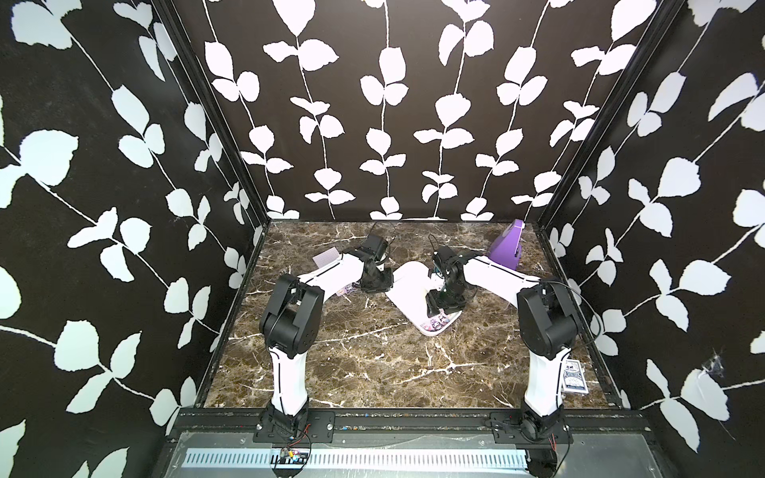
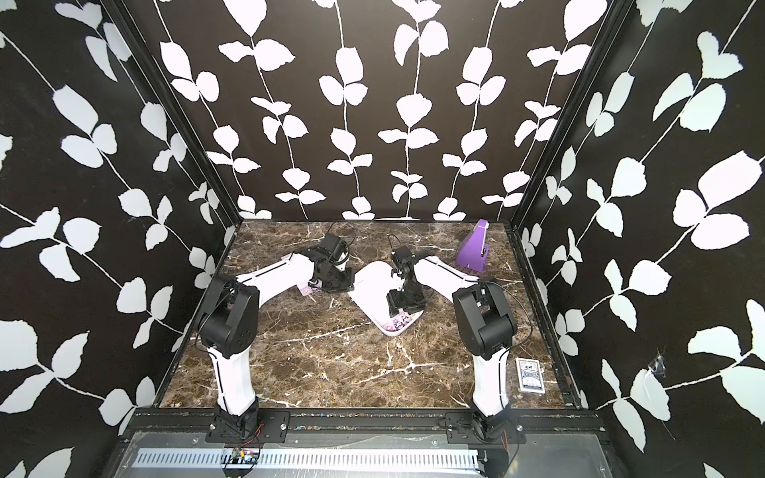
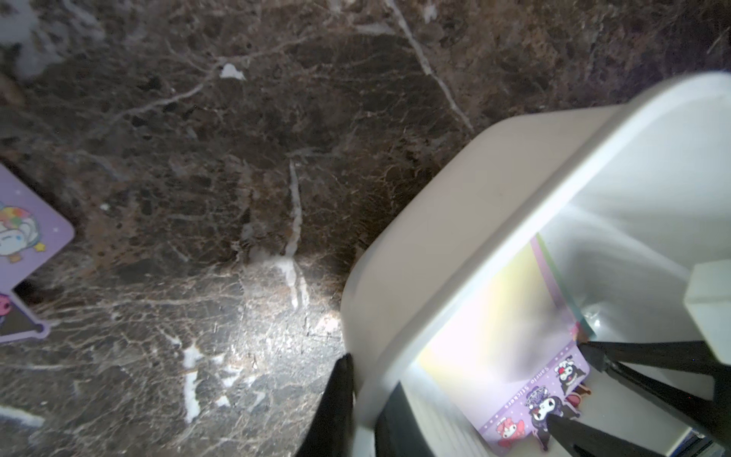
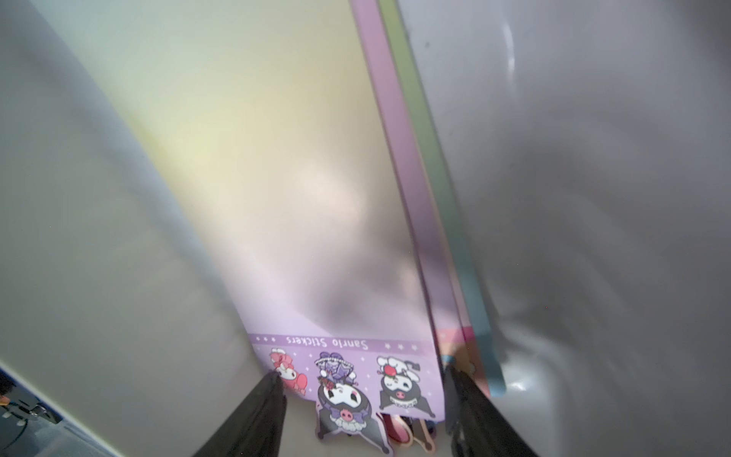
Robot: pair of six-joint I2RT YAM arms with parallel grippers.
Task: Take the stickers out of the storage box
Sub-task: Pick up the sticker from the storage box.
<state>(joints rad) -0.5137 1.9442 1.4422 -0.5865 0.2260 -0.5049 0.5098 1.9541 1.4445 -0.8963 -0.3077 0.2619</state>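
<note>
Enclosure: three black walls with white leaf-vine print (image 1: 385,103), black metal corner posts (image 1: 215,120), dark brown white-veined marble desk (image 1: 372,364), grey slotted metal strip (image 1: 372,458) along front. Lighting even.

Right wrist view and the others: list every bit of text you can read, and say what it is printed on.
"Sanrio Stickers": on the purple band of the top sticker sheet in the storage box.
Too small to read: the print on the playing card box.
No readable text, only cartoon figures: the loose sticker sheet on the table.
</note>
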